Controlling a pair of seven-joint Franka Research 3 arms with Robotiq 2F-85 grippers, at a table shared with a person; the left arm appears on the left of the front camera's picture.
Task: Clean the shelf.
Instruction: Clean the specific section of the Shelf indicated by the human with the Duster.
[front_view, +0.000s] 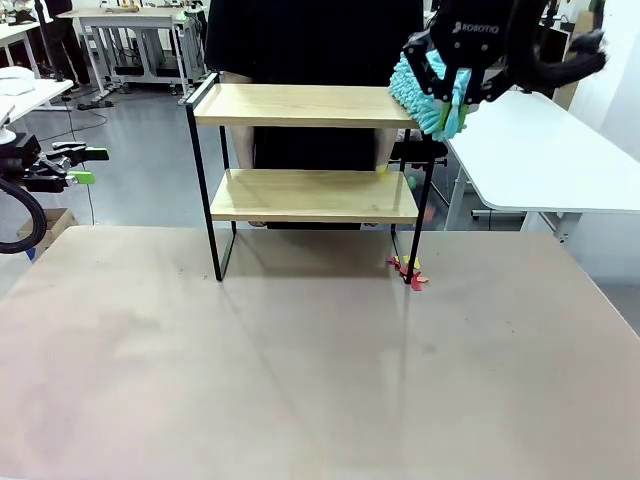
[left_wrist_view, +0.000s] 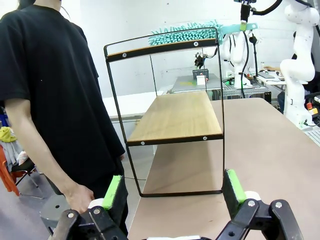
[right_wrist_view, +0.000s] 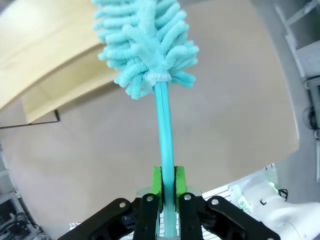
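The shelf stands at the table's back edge, two light wooden boards in a thin black frame. My right gripper hangs above its right end, shut on the handle of a turquoise fluffy duster whose head lies at the top board's right edge. In the right wrist view the green pads clamp the handle of the duster above the shelf. My left gripper is open, far left and off the table; its wrist view looks at the shelf end-on through the open gripper, with the duster on top.
A person in a black T-shirt stands behind the shelf, one hand hanging near my left gripper. Small red and yellow scraps lie by the shelf's front right leg. A white table stands at the right.
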